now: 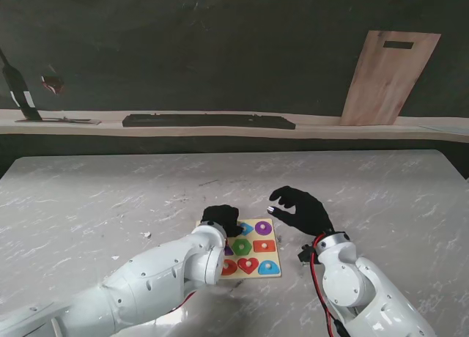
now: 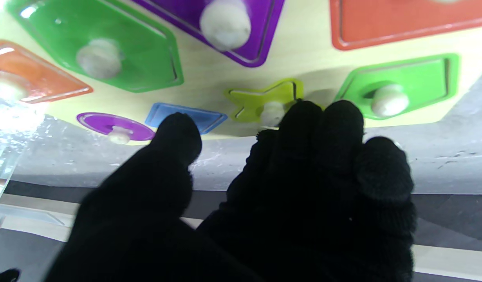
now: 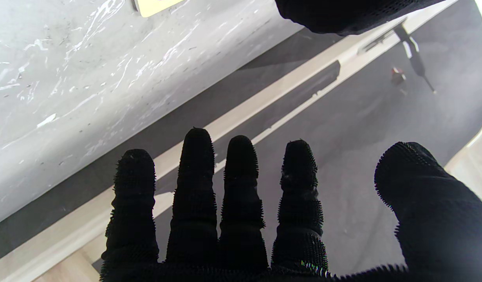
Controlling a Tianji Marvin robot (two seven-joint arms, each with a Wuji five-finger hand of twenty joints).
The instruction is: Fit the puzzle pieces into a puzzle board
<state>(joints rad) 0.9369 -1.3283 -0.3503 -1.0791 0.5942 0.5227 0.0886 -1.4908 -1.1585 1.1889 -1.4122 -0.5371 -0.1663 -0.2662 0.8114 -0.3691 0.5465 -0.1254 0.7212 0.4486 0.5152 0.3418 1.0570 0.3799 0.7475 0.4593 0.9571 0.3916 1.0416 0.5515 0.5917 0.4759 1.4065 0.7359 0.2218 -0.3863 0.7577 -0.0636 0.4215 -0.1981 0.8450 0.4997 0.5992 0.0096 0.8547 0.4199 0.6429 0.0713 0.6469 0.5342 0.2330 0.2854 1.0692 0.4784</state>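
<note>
Left hand: my left hand [image 1: 222, 218] sits over the far left corner of the puzzle board [image 1: 272, 272]. In the left wrist view the four fingers [image 2: 323, 129] are pressed together and the thumb stands apart; the fingertips are right at the white knob of the yellow star piece [image 2: 264, 102]. I cannot tell whether they touch or grip it.

Right hand: my right hand [image 1: 302, 210] hovers just right of the board and off the table, fingers spread, holding nothing.

Board: it lies flat on the marble table [image 1: 95, 198], between the two arms and close to me. Its long axis runs roughly left to right.

Pieces: star, blue diamond [image 2: 186, 116], purple disc [image 2: 114, 126], green pentagon [image 2: 401, 84] and the others I see all appear to sit in their recesses. I see no loose piece on the table.

Key relation: the star lies directly ahead of the left fingertips, at the board's far edge. The left hand is much the nearer one; the right hand is well apart from it.

Judgement: if the star is not fully home, a short press from the left fingers should seat it.

Risk: pushing at the edge could slide the board away from me.
</note>
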